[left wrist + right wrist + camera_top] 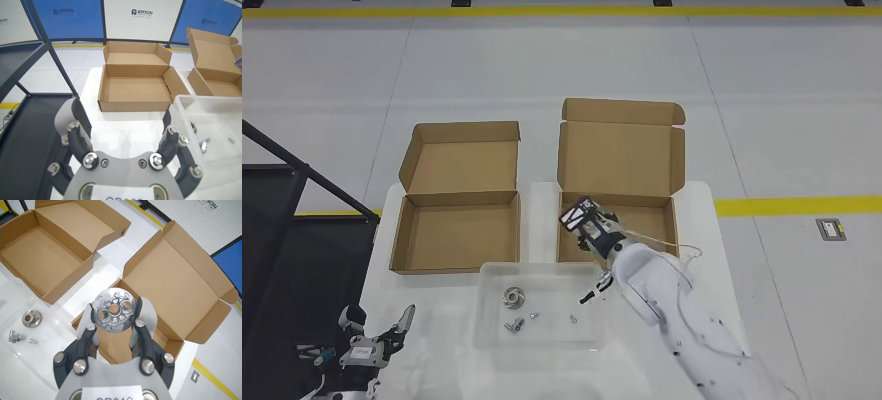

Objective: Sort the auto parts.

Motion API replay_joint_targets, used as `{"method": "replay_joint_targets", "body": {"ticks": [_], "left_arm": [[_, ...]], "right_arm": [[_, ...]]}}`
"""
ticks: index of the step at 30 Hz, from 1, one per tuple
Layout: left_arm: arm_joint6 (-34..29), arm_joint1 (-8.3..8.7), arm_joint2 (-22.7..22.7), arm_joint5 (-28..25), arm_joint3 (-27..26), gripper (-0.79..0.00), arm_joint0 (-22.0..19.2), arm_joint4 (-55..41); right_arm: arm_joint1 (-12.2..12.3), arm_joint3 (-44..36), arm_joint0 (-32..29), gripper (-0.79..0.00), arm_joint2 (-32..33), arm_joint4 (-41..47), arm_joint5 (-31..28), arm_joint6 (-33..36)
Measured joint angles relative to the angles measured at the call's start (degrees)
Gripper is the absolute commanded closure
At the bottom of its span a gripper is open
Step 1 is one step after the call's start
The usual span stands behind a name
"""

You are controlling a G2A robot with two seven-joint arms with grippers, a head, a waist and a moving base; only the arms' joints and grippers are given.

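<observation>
R hand [115,310] clamps a flat grey metal disc [115,322] by its rim. The disc has a round centre hole, smaller holes around it and raised, notched, gear-like relief. It's held above the right box [170,279], at the edge nearest the left box. In tray: flange [31,318], bracket [16,337], bolt [33,341]. L hand [122,113] has fingers spread w/ nothing in it, above the counter [121,130] beside the tray.

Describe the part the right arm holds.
Look over the right-hand open brown cardboard box. The right gripper clamps a flat grey metal disc there in its jaws. Unlike the smaller round steel hub in the clear plastic bin, it has toothed relief.
</observation>
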Motion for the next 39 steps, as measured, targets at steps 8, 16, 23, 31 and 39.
{"method": "replay_joint_targets", "body": {"ticks": [8,16,23,31,39], "left_arm": [[0.0,0.0,0.0,0.0,0.0,-0.785,0.0,0.0],[0.0,0.0,0.0,0.0,0.0,-0.785,0.0,0.0],[0.0,0.0,0.0,0.0,0.0,-0.785,0.0,0.0],[0.0,0.0,0.0,0.0,0.0,-0.785,0.0,0.0],[0.0,0.0,0.0,0.0,0.0,-0.785,0.0,0.0]], "right_arm": [[-3.1,16.24,9.16,0.0,-4.13,3.26,2.54,-0.81],[-3.35,18.27,9.91,0.0,-4.25,4.07,2.42,-0.92],[-3.41,18.2,9.19,0.0,-3.97,4.79,2.9,-1.92],[-5.79,28.13,10.39,0.0,-5.24,8.03,10.41,-10.15],[-9.2,40.57,14.59,0.0,-7.84,13.15,10.84,-15.01]]}}
